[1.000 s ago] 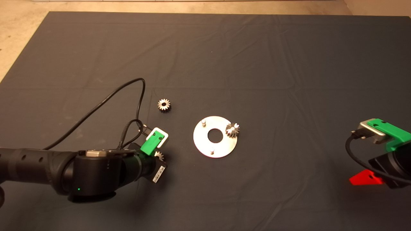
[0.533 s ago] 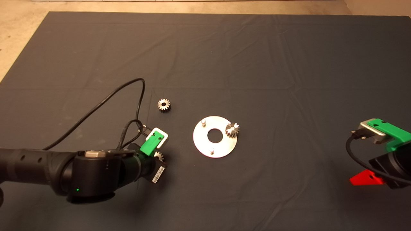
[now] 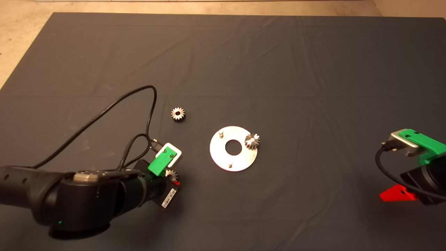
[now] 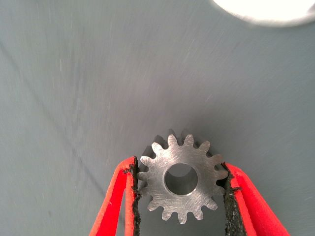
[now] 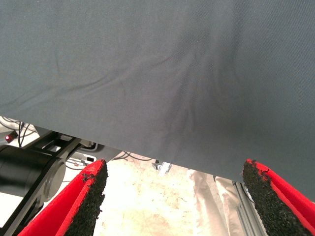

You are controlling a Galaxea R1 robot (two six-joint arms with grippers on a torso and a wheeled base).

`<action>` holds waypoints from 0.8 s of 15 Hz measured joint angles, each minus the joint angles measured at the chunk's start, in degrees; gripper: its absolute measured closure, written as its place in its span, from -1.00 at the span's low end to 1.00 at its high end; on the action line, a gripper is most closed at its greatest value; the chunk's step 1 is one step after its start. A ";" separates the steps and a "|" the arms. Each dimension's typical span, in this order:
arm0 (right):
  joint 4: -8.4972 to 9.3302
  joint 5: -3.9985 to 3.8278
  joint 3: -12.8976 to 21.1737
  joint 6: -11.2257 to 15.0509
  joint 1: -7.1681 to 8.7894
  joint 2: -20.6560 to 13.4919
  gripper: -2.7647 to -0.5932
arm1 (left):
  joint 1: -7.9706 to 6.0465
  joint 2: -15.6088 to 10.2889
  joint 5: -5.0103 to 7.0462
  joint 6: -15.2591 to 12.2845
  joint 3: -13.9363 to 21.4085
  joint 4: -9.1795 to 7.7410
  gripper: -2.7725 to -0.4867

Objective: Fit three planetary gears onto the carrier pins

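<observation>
The shiny round disc point(image 3: 216, 152) lies mid-mat with bare carrier pins at its back left point(image 3: 221, 132) and front point(image 3: 229, 162). One planetary gear point(image 3: 251, 141) sits at the disc's right side, over the third pin's place. A second gear point(image 3: 178, 114) lies loose on the mat, behind and left of the disc. My left gripper point(image 3: 173, 178) is left of the disc, shut on the third gear point(image 3: 171, 173). In the left wrist view both pads point(image 4: 132, 196) touch that gear's point(image 4: 181, 178) teeth. My right gripper point(image 3: 400, 193) is parked at the lower right, open and empty point(image 5: 174, 169).
The left arm's black cable point(image 3: 150, 104) loops over the mat just left of the loose gear. The disc's edge point(image 4: 266, 12) shows beyond the held gear in the left wrist view. The right wrist view looks past the mat's edge point(image 5: 147, 152) at the floor.
The left arm has risen a little, and the gear between its fingers moved with it. The disc, the other gears and the right arm have not moved.
</observation>
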 joint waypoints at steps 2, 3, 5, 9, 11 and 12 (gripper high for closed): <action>0.02 0.00 0.00 0.00 0.02 -0.01 -0.32 | -0.95 2.11 0.04 0.02 0.37 -0.34 0.72; 0.01 0.00 0.00 0.00 0.00 0.00 -0.32 | -1.40 3.41 0.02 0.02 0.41 -0.63 0.73; 0.02 -0.01 0.00 -0.02 0.02 0.01 -0.32 | -2.52 5.89 0.02 0.02 0.41 -0.87 0.73; 0.02 -0.01 0.00 -0.21 0.05 0.00 -0.32 | -3.32 11.95 0.15 0.74 -2.09 -1.31 0.73; 0.02 -0.04 0.00 -0.35 0.16 0.02 -0.32 | -3.59 15.03 0.14 1.63 -3.88 -2.04 0.73; 0.02 0.00 0.00 -0.40 0.16 0.02 -0.32 | -3.66 16.40 0.13 1.79 -4.86 -2.32 0.73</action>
